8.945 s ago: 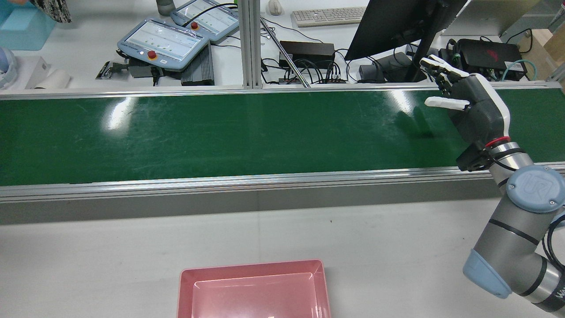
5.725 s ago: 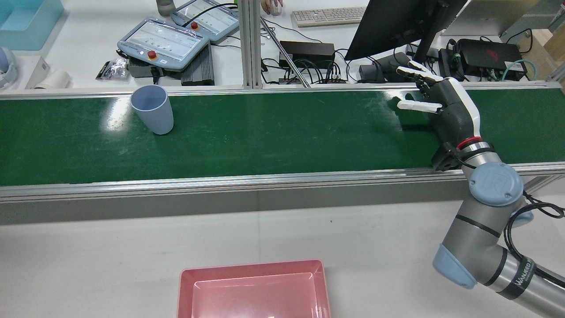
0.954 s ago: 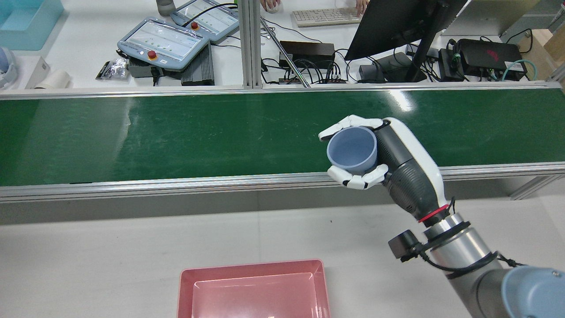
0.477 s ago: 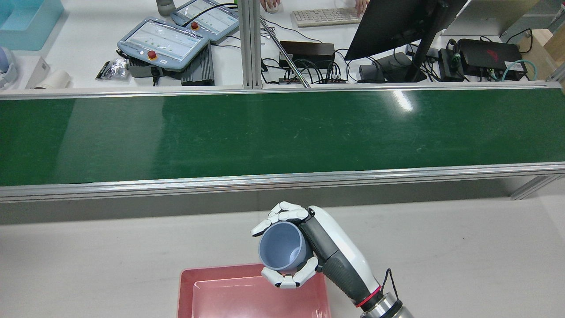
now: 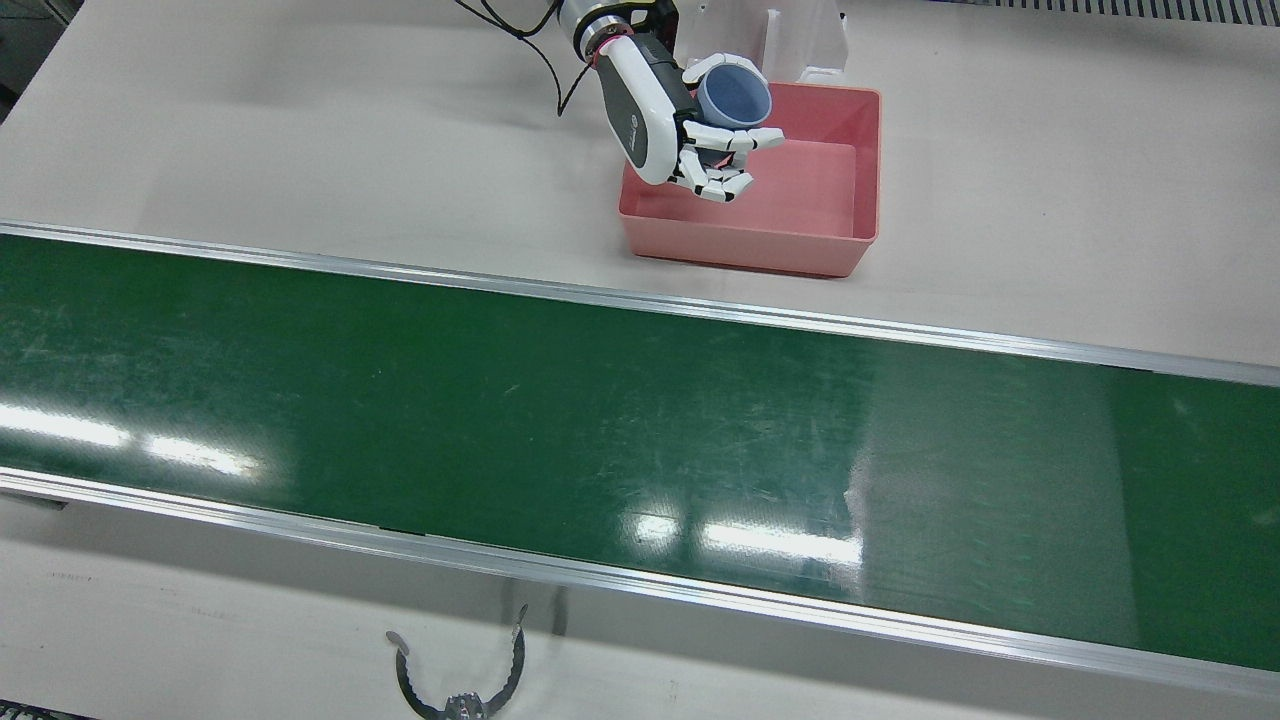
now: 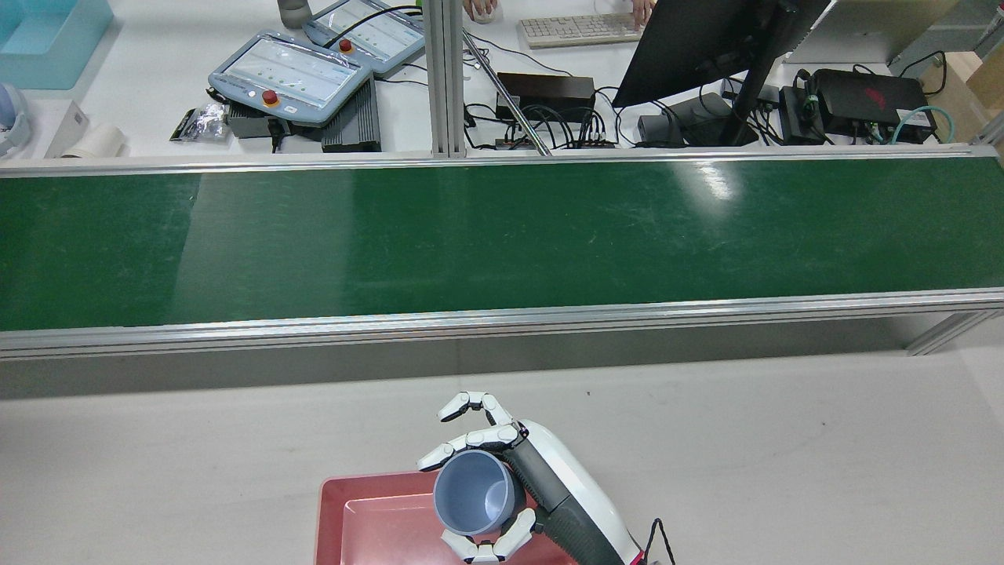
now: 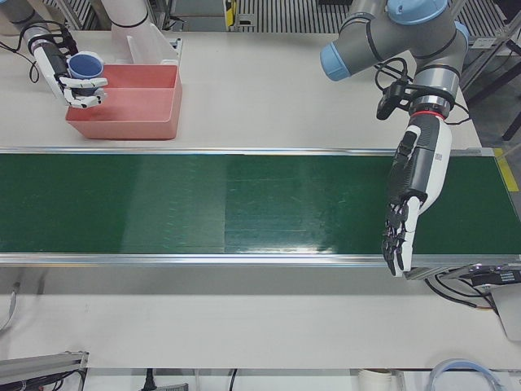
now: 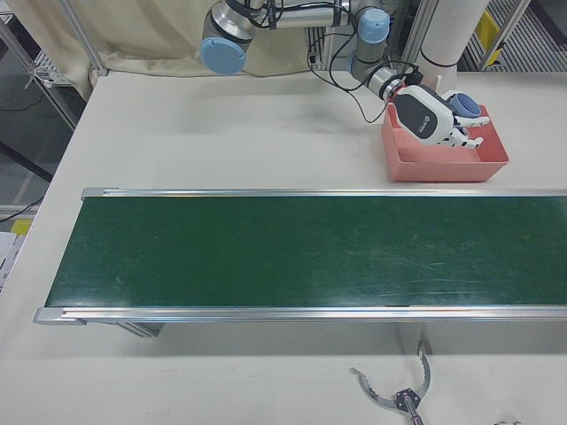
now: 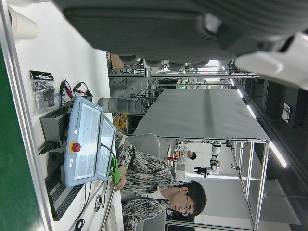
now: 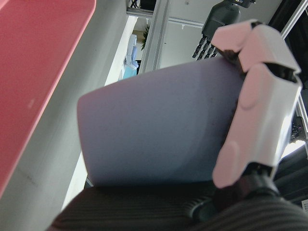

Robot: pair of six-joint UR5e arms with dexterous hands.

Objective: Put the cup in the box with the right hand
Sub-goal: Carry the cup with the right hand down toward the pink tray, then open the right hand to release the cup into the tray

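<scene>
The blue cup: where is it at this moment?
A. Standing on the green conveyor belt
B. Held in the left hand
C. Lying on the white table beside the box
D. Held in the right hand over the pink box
D: the right hand has its fingers curled round the blue cup, above the pink box.

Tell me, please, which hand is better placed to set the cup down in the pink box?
The right hand: it holds the blue cup over the pink box. The left hand hangs open far along the green belt.

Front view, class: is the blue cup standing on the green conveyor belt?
No: the blue cup is held in the right hand over the pink box, and the conveyor belt is bare.
</scene>
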